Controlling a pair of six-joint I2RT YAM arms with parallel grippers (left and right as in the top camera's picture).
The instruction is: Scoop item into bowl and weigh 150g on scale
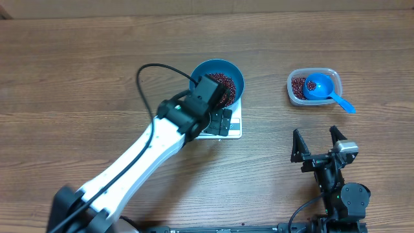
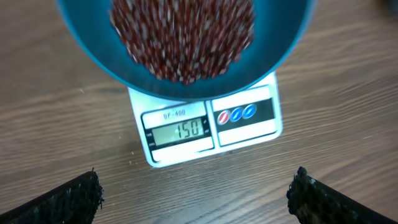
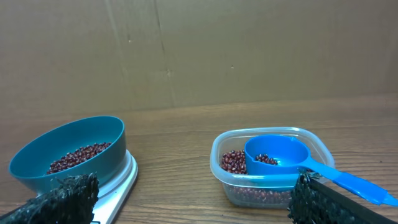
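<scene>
The blue bowl (image 1: 235, 74) of red beans (image 2: 183, 37) on the kitchen scale (image 2: 249, 134) is found at 12 o'clock from the nearer left gripper (image 2: 194, 190), which is spread wide and empty like the right gripper (image 1: 317, 140).

The desk (image 1: 77, 65) is matt brown wood grain. The bowl (image 1: 239, 79) and scoop (image 3: 277, 152) are smooth blue plastic with a soft sheen. The tub (image 3: 222, 144) is clear, glossy plastic. The scale (image 2: 214, 124) is smooth white plastic. The beans (image 2: 180, 37) look polished. The left pincer (image 2: 196, 198) is black and rough-textured at its tips.
</scene>
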